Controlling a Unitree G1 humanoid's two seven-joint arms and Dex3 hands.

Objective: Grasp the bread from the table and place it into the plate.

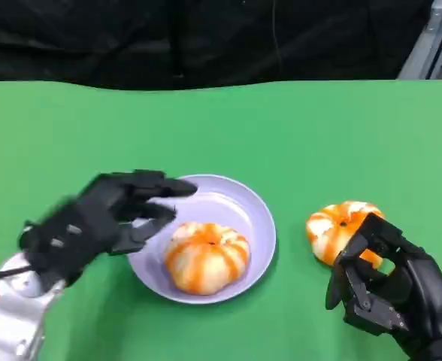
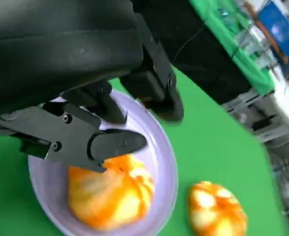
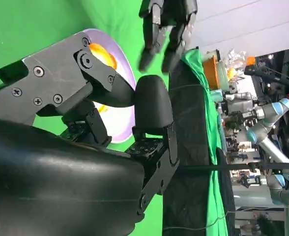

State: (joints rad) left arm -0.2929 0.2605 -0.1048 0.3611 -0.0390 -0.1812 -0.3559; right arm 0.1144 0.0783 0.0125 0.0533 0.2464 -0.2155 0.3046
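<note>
A lavender plate sits mid-table with an orange-and-white striped bread lying in it. My left hand hovers over the plate's left rim, fingers spread and holding nothing. The left wrist view has its fingers just above that bread and the plate. A second striped bread lies on the table to the right of the plate. My right hand is close in front of it, fingers partly curled and apart, with nothing between them.
The green table top stretches wide behind the plate, up to a black backdrop. A metal frame stands at the far right corner. The right wrist view looks past my right hand to the plate and my left hand.
</note>
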